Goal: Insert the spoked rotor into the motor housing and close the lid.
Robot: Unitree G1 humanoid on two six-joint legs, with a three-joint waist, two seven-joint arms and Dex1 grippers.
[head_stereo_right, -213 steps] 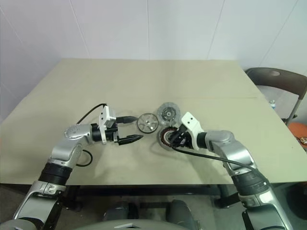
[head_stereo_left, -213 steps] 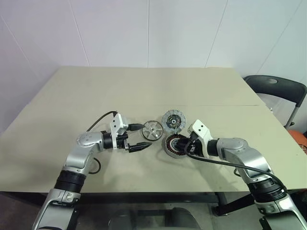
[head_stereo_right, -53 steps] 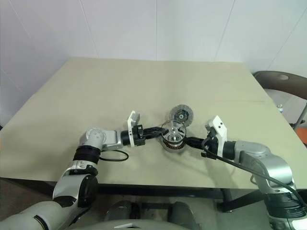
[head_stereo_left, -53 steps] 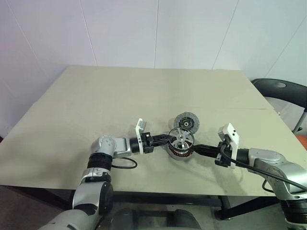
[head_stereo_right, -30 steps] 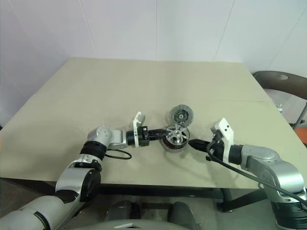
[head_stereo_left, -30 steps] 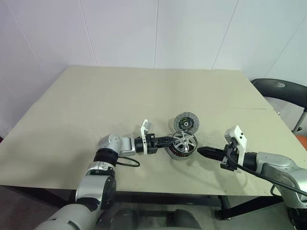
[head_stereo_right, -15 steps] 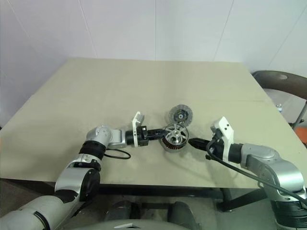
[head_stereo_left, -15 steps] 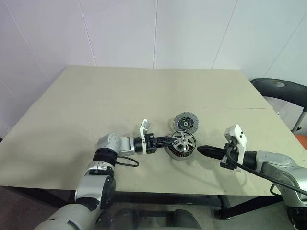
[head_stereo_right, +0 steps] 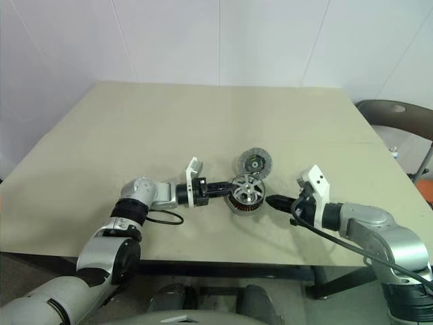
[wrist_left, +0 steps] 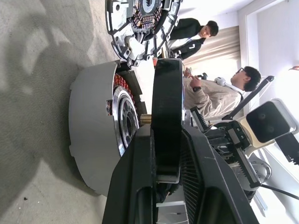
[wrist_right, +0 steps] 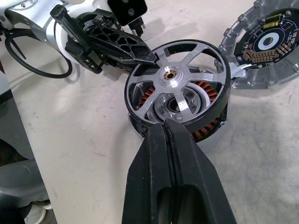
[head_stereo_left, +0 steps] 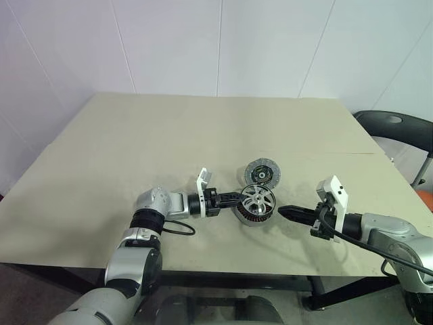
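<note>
Your left gripper [head_stereo_left: 238,197] has its fingers clamped on the rim of the rotor [wrist_right: 176,84], one finger on each face of the ring. The rotor is held up over the housing [wrist_right: 205,122], not seated; copper windings show beneath its spokes. Your right gripper [head_stereo_left: 283,211] is pinched closed on nothing, its tips just beside the housing on the opposite side. The lid [head_stereo_left: 262,172] lies on the table [head_stereo_left: 135,149] just behind the housing, touching or nearly touching it.
</note>
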